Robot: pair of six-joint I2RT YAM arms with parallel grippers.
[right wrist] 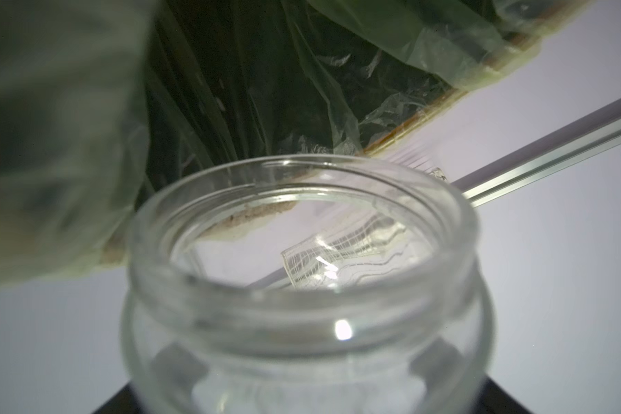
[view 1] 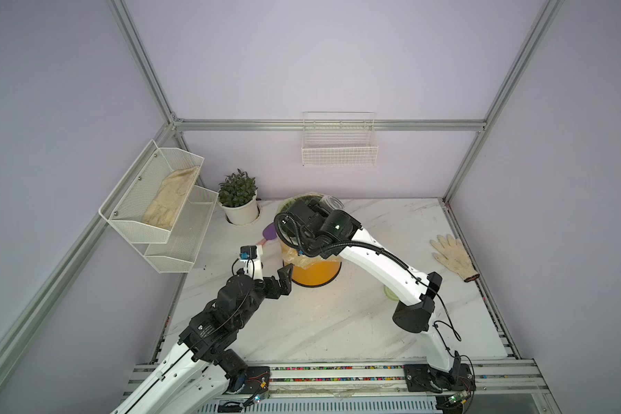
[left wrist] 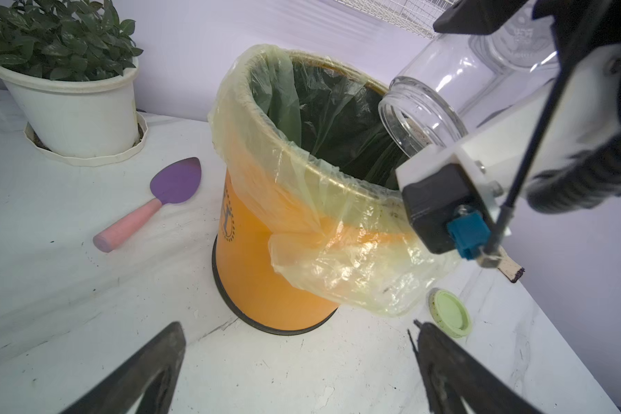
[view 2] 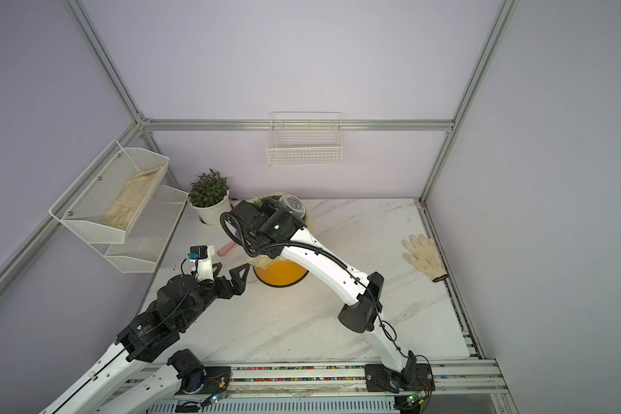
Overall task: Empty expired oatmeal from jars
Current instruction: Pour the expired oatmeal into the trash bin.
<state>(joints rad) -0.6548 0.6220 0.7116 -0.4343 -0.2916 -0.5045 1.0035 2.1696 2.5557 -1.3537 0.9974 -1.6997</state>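
Right gripper (view 2: 282, 209): clamped jar (left wrist: 441, 89), tipped over bin (left wrist: 259, 258).
Left gripper (left wrist: 296, 325): spread, empty.
Around bin: lid (left wrist: 449, 313), trowel (left wrist: 174, 181), plant (left wrist: 61, 39), glove (view 1: 452, 256).

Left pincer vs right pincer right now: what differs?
The left pincer is open and empty; the right pincer grips a clear glass jar, tilted mouth-down. The left pincer hangs beside the orange bin with yellow plastic liner; the right pincer is over its rim. Both are black.

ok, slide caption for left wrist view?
Right gripper tilts the open, nearly empty jar over the lined orange bin; green lid on table, left gripper open.
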